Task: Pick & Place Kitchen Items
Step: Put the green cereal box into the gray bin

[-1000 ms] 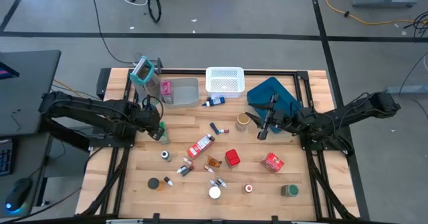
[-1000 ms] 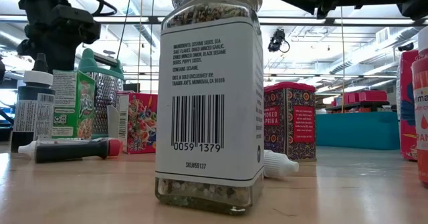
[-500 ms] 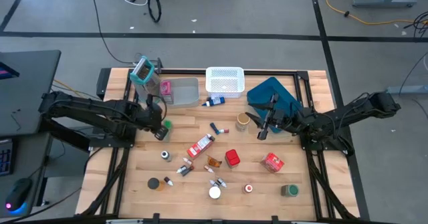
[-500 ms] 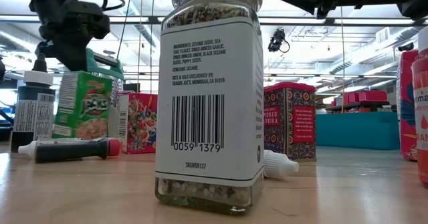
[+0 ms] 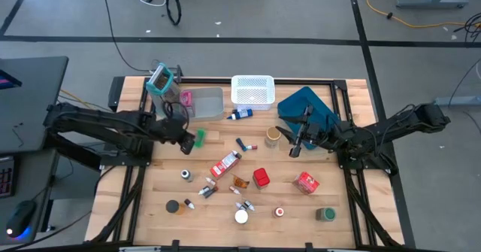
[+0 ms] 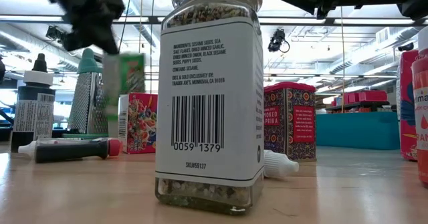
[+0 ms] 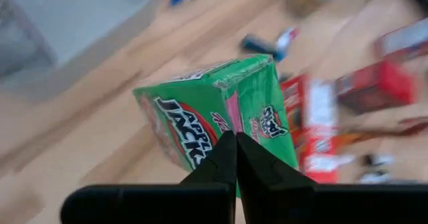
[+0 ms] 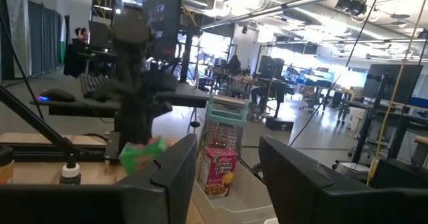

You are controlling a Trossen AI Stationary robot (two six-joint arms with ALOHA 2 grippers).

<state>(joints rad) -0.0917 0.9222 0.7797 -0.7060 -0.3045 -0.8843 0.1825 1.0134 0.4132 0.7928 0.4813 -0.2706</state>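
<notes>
Over the last second the left hand (image 5: pixel 189 140) has clenched on the green Apple Jacks carton (image 5: pixel 200 137), lifted it off the surface and swung it toward the clear bin (image 5: pixel 212 103) just beyond, likely its drop-off.

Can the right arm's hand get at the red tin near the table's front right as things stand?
Probably yes. The right hand hovers open and empty beside the blue tray, and the red tin stands nearby in bare wood with nothing between them. The left hand, shut on the green carton, is far off.
</notes>
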